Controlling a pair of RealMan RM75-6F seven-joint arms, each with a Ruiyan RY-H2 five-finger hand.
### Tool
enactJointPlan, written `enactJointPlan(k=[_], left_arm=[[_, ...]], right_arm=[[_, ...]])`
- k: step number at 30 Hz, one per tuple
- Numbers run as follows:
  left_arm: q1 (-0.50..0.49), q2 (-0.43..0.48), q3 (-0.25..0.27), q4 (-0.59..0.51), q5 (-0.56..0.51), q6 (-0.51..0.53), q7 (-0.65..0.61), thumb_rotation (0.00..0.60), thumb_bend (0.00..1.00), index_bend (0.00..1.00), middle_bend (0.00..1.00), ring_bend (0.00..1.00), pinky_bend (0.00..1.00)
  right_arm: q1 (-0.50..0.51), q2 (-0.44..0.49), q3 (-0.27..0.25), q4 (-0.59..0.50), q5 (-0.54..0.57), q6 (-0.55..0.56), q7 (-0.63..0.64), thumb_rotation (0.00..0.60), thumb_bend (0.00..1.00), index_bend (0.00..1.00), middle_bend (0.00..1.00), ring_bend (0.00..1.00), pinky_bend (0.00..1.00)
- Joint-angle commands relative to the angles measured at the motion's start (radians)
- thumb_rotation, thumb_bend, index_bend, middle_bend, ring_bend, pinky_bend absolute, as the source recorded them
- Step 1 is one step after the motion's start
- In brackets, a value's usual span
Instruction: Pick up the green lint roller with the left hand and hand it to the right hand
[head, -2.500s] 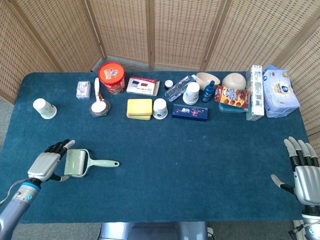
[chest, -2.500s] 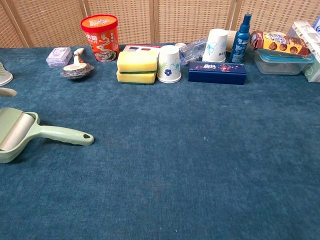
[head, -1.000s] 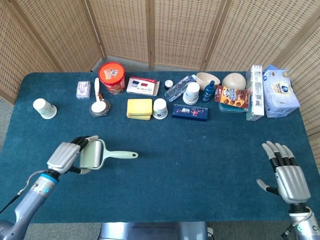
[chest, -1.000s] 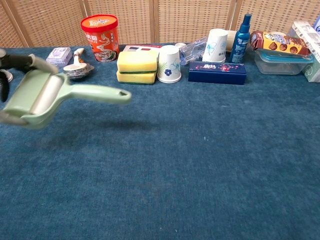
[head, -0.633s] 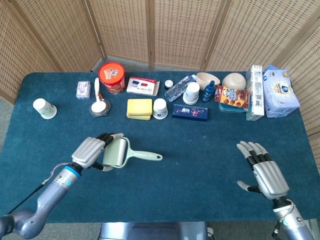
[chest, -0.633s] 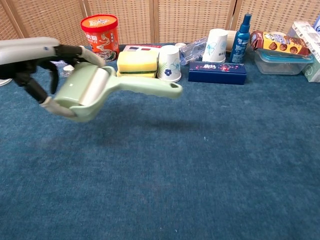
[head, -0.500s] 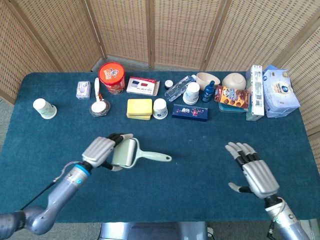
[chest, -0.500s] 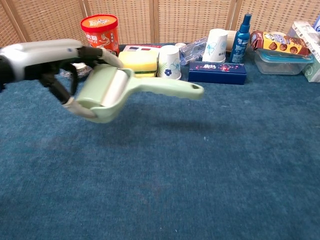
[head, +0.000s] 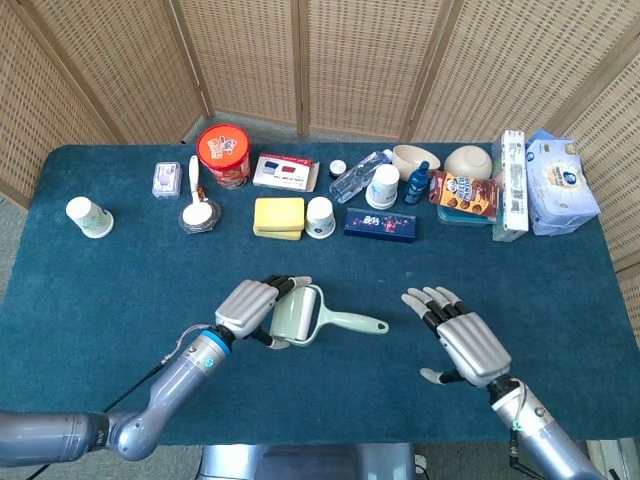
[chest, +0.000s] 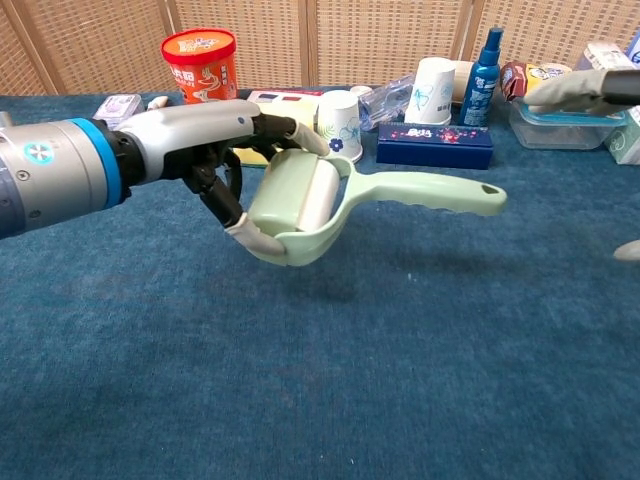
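Head view: left robot hand (head: 250, 308) grips the green lint roller (head: 318, 318), handle toward the spread-fingered right robot hand (head: 462, 343).

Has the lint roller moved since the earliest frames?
Yes. In the head view the lint roller, held by the left robot hand, has travelled right, from the table's left edge to below the yellow sponge.

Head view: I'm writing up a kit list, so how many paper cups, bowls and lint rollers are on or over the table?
Paper cups: 3
Bowls: 2
Green lint roller: 1, held by the left hand
Total: 6
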Motion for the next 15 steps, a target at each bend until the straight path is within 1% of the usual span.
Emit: enactJointPlan(k=[1, 7, 15], left_arm=[[-0.008, -0.015, -0.004, -0.004, -0.015, 0.014, 0.001, 0.600, 0.00, 0.34, 0.35, 0.34, 0.51], [-0.015, -0.037, -0.011, -0.016, -0.034, 0.033, -0.022, 0.600, 0.00, 0.34, 0.35, 0.34, 0.51], [-0.024, -0.039, -0.018, -0.042, -0.057, 0.041, -0.043, 0.600, 0.00, 0.34, 0.35, 0.34, 0.51]], right_arm=[[0.017, -0.027, 0.006, -0.006, 0.024, -0.017, -0.020, 0.600, 0.00, 0.00, 0.00, 0.00, 0.01], [0.044, -0.076, 0.007, 0.000, 0.056, -0.044, -0.044, 0.600, 0.00, 0.00, 0.00, 0.00, 0.01], [0.074, -0.123, 0.013, 0.026, 0.103, -0.065, -0.082, 0.600, 0.00, 0.00, 0.00, 0.00, 0.01]])
